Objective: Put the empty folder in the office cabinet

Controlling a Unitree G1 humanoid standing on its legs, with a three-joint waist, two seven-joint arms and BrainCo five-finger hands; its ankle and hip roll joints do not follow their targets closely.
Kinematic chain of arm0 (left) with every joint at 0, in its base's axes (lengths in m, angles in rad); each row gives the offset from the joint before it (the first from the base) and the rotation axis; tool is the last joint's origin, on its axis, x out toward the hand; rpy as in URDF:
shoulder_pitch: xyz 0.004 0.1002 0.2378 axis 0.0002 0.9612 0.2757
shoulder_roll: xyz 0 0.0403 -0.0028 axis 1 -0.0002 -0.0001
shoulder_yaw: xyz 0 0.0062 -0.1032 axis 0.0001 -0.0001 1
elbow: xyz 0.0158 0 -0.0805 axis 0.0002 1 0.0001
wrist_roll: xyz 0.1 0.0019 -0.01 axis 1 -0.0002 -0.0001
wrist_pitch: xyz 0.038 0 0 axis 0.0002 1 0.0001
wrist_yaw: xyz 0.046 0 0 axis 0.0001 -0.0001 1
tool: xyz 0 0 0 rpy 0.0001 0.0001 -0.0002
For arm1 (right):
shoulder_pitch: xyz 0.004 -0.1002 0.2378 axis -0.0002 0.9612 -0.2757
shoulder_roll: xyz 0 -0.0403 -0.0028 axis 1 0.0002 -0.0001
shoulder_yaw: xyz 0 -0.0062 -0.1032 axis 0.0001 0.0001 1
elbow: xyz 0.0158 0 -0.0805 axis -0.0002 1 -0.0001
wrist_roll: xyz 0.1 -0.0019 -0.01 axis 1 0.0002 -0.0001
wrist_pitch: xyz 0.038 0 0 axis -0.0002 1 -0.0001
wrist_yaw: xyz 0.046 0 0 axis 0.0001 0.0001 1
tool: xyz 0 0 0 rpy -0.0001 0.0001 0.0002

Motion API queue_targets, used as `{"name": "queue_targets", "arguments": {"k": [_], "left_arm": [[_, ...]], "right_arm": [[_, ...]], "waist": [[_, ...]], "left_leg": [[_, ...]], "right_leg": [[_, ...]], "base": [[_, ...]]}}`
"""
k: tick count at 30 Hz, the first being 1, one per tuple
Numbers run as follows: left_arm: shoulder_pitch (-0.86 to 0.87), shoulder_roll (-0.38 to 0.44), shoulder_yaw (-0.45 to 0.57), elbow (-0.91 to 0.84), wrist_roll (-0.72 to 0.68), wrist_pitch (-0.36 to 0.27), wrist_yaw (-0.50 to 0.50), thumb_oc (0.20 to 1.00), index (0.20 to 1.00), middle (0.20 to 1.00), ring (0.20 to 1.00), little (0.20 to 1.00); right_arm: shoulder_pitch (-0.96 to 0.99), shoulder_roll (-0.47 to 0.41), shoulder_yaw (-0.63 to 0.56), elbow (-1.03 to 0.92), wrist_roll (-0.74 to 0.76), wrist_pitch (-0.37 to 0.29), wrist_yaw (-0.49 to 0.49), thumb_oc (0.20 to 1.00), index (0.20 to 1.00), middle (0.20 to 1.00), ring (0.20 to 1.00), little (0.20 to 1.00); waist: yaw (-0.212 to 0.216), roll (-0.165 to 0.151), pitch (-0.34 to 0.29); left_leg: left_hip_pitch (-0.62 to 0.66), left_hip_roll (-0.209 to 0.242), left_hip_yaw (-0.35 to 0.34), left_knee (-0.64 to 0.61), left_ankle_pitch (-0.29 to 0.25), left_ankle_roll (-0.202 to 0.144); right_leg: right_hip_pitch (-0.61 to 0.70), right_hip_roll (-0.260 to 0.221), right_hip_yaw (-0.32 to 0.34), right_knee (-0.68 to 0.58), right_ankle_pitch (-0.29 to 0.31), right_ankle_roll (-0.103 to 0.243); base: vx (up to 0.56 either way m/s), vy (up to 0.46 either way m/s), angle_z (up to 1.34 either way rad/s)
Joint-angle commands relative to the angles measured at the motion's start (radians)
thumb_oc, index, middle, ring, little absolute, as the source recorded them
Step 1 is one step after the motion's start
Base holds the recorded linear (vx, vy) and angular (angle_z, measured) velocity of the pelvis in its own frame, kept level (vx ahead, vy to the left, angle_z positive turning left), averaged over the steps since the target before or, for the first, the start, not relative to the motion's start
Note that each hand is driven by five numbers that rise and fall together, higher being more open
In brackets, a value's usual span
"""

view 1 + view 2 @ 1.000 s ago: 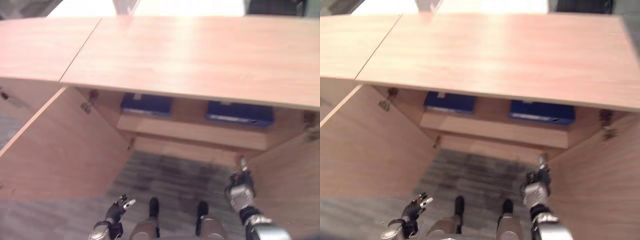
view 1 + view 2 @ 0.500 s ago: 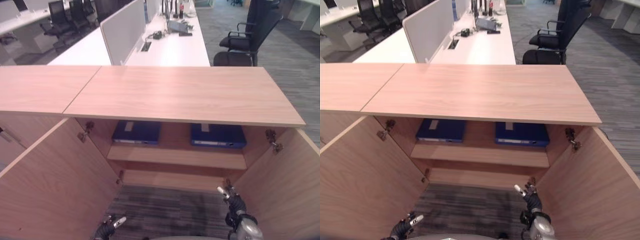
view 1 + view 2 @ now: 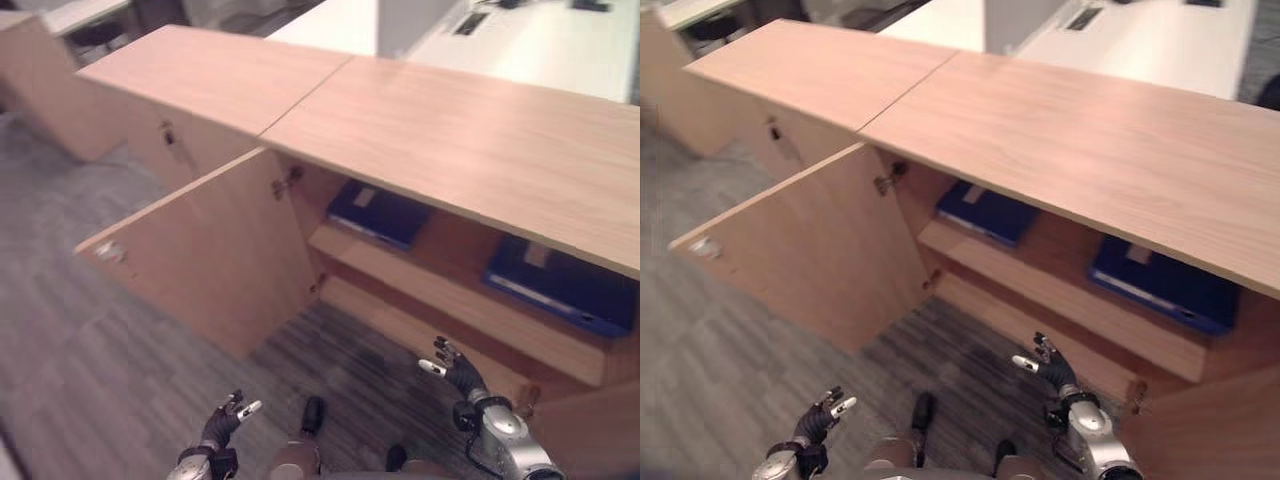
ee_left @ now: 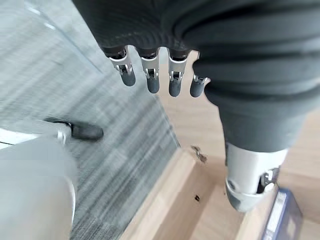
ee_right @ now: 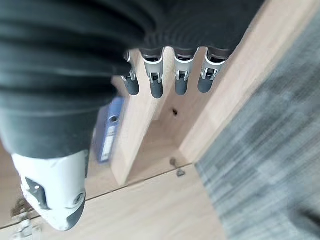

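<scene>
Blue folders [image 3: 377, 214] flat on shelf [image 3: 450, 295], spines outward

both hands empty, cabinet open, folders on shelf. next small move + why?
Probably swing the left hand toward the open left door to start closing it. Two blue folders already lie on the upper shelf, and both the left hand and the right hand hang open and empty in front of the cabinet, so placing looks done.
</scene>
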Motion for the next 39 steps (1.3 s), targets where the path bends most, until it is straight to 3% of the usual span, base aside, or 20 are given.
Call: {"name": "queue_targets", "arguments": {"k": [1, 2, 3, 5, 7, 16, 19, 22, 23, 24, 26, 39], "left_arm": [[-0.044, 0.037, 0.016, -0.030, -0.012, -0.033, -0.014, 1.000, 1.000, 1.000, 1.000, 1.000], [-0.044, 0.037, 0.016, -0.030, -0.012, -0.033, -0.014, 1.000, 1.000, 1.000, 1.000, 1.000], [-0.046, 0.032, 0.020, -0.027, -0.012, -0.031, -0.013, 1.000, 1.000, 1.000, 1.000, 1.000], [-0.047, 0.026, 0.006, -0.032, -0.007, -0.029, -0.010, 1.000, 1.000, 1.000, 1.000, 1.000], [-0.031, 0.033, -0.010, -0.071, 0.018, -0.027, -0.012, 1.000, 1.000, 1.000, 1.000, 1.000], [-0.059, 0.077, -0.002, -0.108, 0.026, -0.043, 0.003, 1.000, 1.000, 1.000, 1.000, 1.000], [-0.072, 0.089, -0.006, -0.110, 0.026, -0.046, 0.002, 1.000, 1.000, 1.000, 1.000, 1.000], [-0.071, 0.091, -0.019, -0.121, 0.021, -0.048, -0.003, 1.000, 1.000, 1.000, 1.000, 1.000], [-0.072, 0.088, -0.020, -0.118, 0.020, -0.050, -0.004, 1.000, 1.000, 1.000, 1.000, 1.000], [-0.075, 0.089, -0.028, -0.116, 0.025, -0.054, -0.006, 1.000, 1.000, 1.000, 1.000, 1.000], [-0.075, 0.083, -0.033, -0.121, 0.030, -0.057, -0.011, 1.000, 1.000, 1.000, 1.000, 1.000], [-0.075, 0.065, -0.016, -0.147, 0.039, -0.062, 0.015, 1.000, 1.000, 1.000, 1.000, 1.000]], "right_arm": [[0.041, 0.006, -0.010, -0.090, -0.004, -0.044, 0.010, 1.000, 1.000, 1.000, 1.000, 1.000], [0.041, 0.006, -0.010, -0.090, -0.004, -0.044, 0.010, 1.000, 1.000, 1.000, 1.000, 1.000], [0.059, 0.016, -0.026, -0.098, 0.012, -0.044, 0.013, 1.000, 1.000, 1.000, 1.000, 1.000], [0.075, 0.030, -0.048, -0.098, 0.035, -0.042, 0.013, 1.000, 1.000, 1.000, 1.000, 1.000], [0.087, 0.046, -0.063, -0.107, 0.043, -0.033, 0.024, 1.000, 1.000, 1.000, 1.000, 1.000], [0.050, 0.124, -0.051, -0.073, 0.051, -0.029, 0.010, 1.000, 1.000, 1.000, 1.000, 1.000], [0.040, 0.137, -0.050, -0.074, 0.055, -0.032, 0.008, 1.000, 1.000, 1.000, 1.000, 1.000], [0.050, 0.135, -0.040, -0.067, 0.055, -0.035, 0.012, 1.000, 1.000, 1.000, 1.000, 1.000], [0.051, 0.135, -0.040, -0.063, 0.059, -0.038, 0.014, 1.000, 1.000, 1.000, 1.000, 1.000], [0.071, 0.133, -0.048, -0.070, 0.066, -0.041, 0.018, 1.000, 1.000, 1.000, 1.000, 1.000], [0.096, 0.125, -0.055, -0.067, 0.065, -0.042, 0.023, 1.000, 1.000, 1.000, 1.000, 1.000], [0.149, 0.110, -0.075, -0.050, 0.050, -0.022, 0.028, 1.000, 1.000, 1.000, 1.000, 1.000]], "waist": [[-0.041, -0.026, -0.040], [-0.042, -0.026, -0.039], [-0.063, -0.027, -0.061], [-0.078, -0.021, -0.073], [-0.068, -0.023, -0.091], [0.003, -0.072, -0.081], [0.012, -0.078, -0.068], [-0.014, -0.064, -0.059], [-0.016, -0.061, -0.059], [-0.012, -0.062, -0.061], [-0.019, -0.063, -0.069], [-0.037, -0.062, -0.113]], "left_leg": [[0.075, 0.009, -0.037, 0.016, -0.005, -0.025], [0.076, 0.009, -0.038, 0.016, -0.005, -0.025], [0.142, 0.071, 0.026, 0.015, -0.009, -0.040], [0.161, 0.091, 0.069, -0.007, 0.004, -0.053], [0.174, 0.076, 0.103, -0.051, -0.009, -0.051], [0.156, -0.024, 0.043, -0.109, -0.038, 0.007], [0.147, -0.039, 0.021, -0.115, -0.034, 0.021], [0.139, -0.069, -0.025, -0.129, -0.022, 0.051], [0.137, -0.080, -0.041, -0.131, -0.019, 0.056], [0.140, -0.099, -0.079, -0.143, -0.014, 0.061], [0.144, -0.109, -0.099, -0.147, -0.019, 0.063], [0.216, -0.092, -0.076, -0.164, -0.042, 0.046]], "right_leg": [[0.029, -0.055, -0.016, -0.041, 0.000, 0.152], [0.031, -0.055, -0.016, -0.042, 0.000, 0.152], [0.032, -0.076, -0.079, -0.040, 0.006, 0.149], [0.053, -0.085, -0.131, -0.054, 0.016, 0.155], [0.082, -0.102, -0.166, -0.061, 0.036, 0.170], [0.063, -0.181, -0.208, -0.029, 0.104, 0.225], [0.043, -0.177, -0.172, 0.008, 0.110, 0.237], [-0.011, -0.040, 0.040, 0.058, 0.029, 0.219], [-0.010, -0.017, 0.053, 0.054, 0.013, 0.213], [0.024, -0.016, 0.035, 0.018, 0.000, 0.188], [0.044, -0.009, 0.050, -0.012, -0.009, 0.181], [0.134, -0.018, 0.039, -0.125, 0.026, 0.183]], "base": [[-0.04, 0.017, 0.66], [-0.11, 0.140, 0.72], [-0.15, 0.182, 0.78], [-0.09, 0.230, 1.61], [0.07, 0.293, 1.28], [-0.01, 0.189, 0.38], [-0.03, 0.081, 0.20], [0.01, 0.215, 0.35], [0.06, 0.152, 0.74], [0.04, 0.056, 0.75], [0.06, -0.001, 0.70], [0.06, -0.042, 0.05]]}}
